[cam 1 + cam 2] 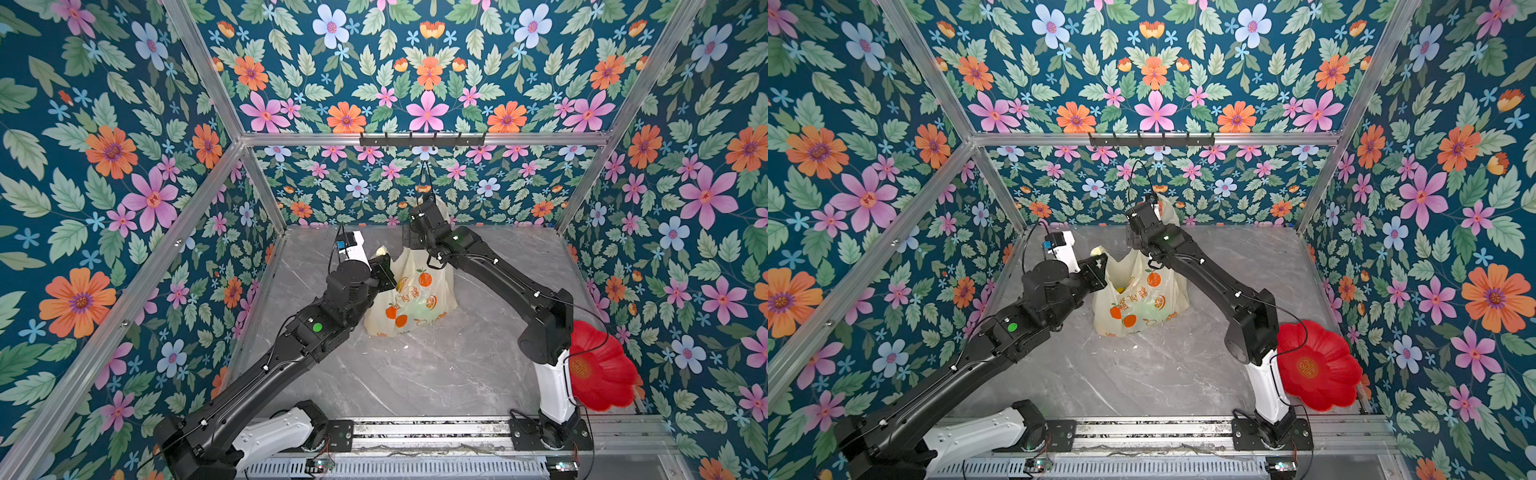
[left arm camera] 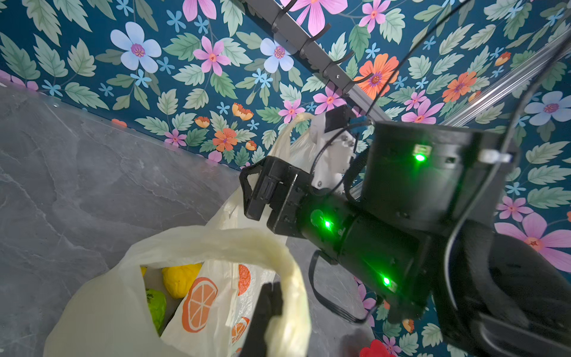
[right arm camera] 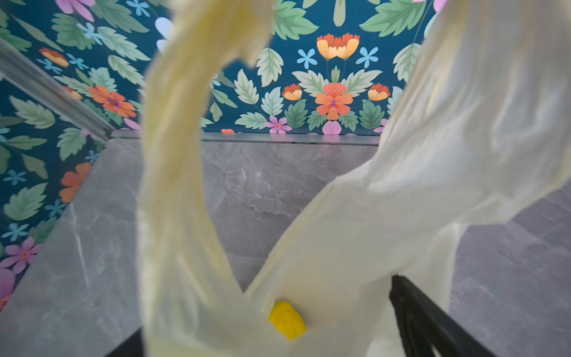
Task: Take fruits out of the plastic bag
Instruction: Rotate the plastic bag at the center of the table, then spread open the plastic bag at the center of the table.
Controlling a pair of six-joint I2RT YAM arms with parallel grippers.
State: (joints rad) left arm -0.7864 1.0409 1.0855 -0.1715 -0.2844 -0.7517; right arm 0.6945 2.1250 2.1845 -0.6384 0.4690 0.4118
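Observation:
The plastic bag [image 1: 415, 299] [image 1: 1142, 299] stands on the grey table near the back, held up at its top by both arms. My left gripper [image 1: 384, 268] [image 2: 278, 309] is shut on one loop handle [image 2: 287, 278]. My right gripper [image 1: 415, 243] [image 3: 265, 309] is over the bag's other side with its fingers [image 3: 417, 318] wide apart and bag plastic [image 3: 355, 247] between them; it is open. The other handle [image 1: 440, 208] sticks up behind it. Through the bag's mouth I see the fruits: a yellow lemon [image 2: 180, 279] [image 3: 287, 320] and a green fruit [image 2: 156, 306].
A red flower-shaped plate [image 1: 602, 374] [image 1: 1316, 365] lies at the table's right edge beside the right arm's base. A black hook rail [image 1: 422, 139] runs along the back frame above the bag. Flowered walls close in the back and both sides.

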